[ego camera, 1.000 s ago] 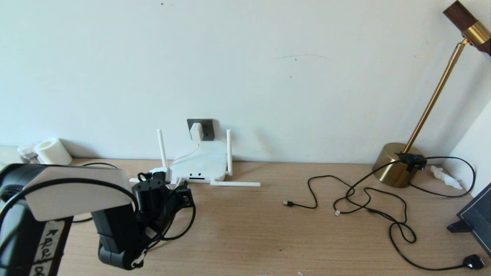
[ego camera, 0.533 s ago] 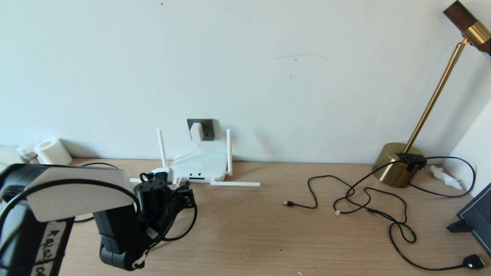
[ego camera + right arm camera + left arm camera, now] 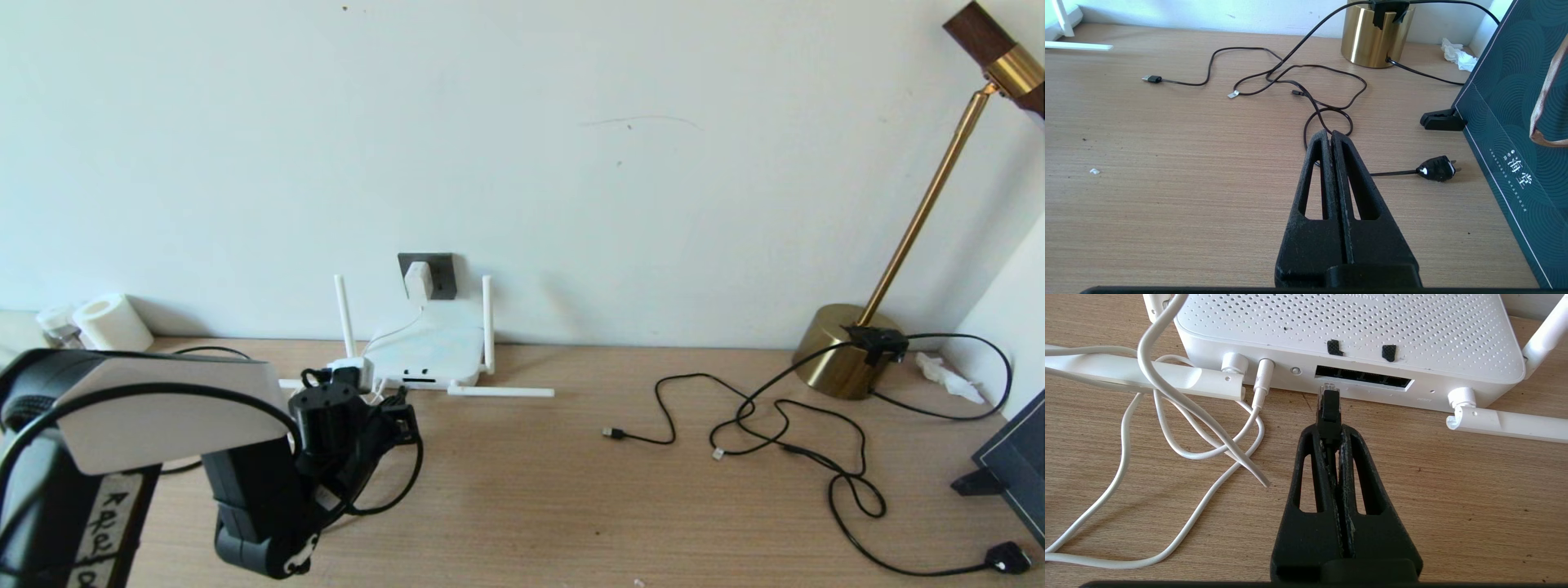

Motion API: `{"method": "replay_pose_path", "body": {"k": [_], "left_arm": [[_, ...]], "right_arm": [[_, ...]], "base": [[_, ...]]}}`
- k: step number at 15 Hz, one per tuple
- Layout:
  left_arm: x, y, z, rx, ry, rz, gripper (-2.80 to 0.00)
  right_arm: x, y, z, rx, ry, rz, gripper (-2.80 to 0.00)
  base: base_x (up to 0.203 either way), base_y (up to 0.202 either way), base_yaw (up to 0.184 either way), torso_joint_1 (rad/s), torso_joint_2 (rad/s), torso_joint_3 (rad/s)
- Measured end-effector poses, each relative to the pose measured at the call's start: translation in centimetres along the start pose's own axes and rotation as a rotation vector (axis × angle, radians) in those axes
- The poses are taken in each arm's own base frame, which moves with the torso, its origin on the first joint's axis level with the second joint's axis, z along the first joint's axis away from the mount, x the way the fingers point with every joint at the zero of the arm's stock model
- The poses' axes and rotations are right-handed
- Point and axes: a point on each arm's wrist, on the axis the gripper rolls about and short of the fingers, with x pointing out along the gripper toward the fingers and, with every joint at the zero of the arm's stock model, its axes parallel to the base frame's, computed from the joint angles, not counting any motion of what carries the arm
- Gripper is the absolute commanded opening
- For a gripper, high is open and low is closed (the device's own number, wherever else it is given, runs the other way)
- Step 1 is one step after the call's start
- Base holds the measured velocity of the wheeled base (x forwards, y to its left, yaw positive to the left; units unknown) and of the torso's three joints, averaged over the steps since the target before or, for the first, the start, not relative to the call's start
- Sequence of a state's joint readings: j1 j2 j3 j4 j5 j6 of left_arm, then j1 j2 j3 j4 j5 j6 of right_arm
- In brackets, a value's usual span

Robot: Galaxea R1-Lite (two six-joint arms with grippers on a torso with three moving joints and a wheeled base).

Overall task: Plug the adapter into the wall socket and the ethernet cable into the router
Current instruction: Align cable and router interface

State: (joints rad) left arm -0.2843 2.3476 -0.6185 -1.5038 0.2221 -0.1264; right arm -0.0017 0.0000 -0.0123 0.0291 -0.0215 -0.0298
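Observation:
The white adapter (image 3: 418, 280) sits plugged in the dark grey wall socket (image 3: 436, 273). Its thin white cord (image 3: 1180, 416) loops over the desk to the router. The white router (image 3: 426, 351) (image 3: 1347, 335) lies flat below the socket, its dark port slots (image 3: 1363, 377) facing me. My left gripper (image 3: 1330, 430) (image 3: 400, 412) is shut on the ethernet cable (image 3: 1329, 408). Its clear connector tip hovers just short of the leftmost port, a little below it. My right gripper (image 3: 1329, 136) is shut and empty over bare desk on the right, outside the head view.
Two router antennas (image 3: 1506, 422) lie flat on the desk beside the ports. Thin black cables (image 3: 784, 425) and a black plug (image 3: 1006, 559) sprawl at the right, near a brass lamp base (image 3: 841, 349) and a dark box (image 3: 1519, 122). A paper roll (image 3: 110, 322) stands far left.
My left gripper has crept slightly right and toward the router's port edge with the ethernet cable in it. The right arm has stayed still.

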Motion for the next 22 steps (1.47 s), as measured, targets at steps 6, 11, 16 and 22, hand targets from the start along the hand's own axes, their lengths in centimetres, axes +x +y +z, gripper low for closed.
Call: {"method": "replay_pose_path", "body": {"k": [6, 11, 16, 22], "left_arm": [[-0.22, 0.04, 0.25, -0.001, -0.004, 0.002, -2.8], [-0.26, 0.04, 0.39, -0.002, -0.008, 0.002, -2.8], [-0.2, 0.06, 0.5, -0.003, -0.012, 0.002, -2.8], [0.07, 0.01, 0.61, -0.005, -0.022, 0.002, -2.8]], "right_arm": [[0.0, 0.0, 0.0, 0.0, 0.0, 0.0, -2.8], [0.0, 0.0, 0.0, 0.0, 0.0, 0.0, -2.8], [0.0, 0.0, 0.0, 0.0, 0.0, 0.0, -2.8], [0.0, 0.0, 0.0, 0.0, 0.0, 0.001, -2.8]], "base": [[0.0, 0.0, 0.0, 0.0, 0.0, 0.0], [0.0, 0.0, 0.0, 0.0, 0.0, 0.0], [0.0, 0.0, 0.0, 0.0, 0.0, 0.0], [0.0, 0.0, 0.0, 0.0, 0.0, 0.0]]}}
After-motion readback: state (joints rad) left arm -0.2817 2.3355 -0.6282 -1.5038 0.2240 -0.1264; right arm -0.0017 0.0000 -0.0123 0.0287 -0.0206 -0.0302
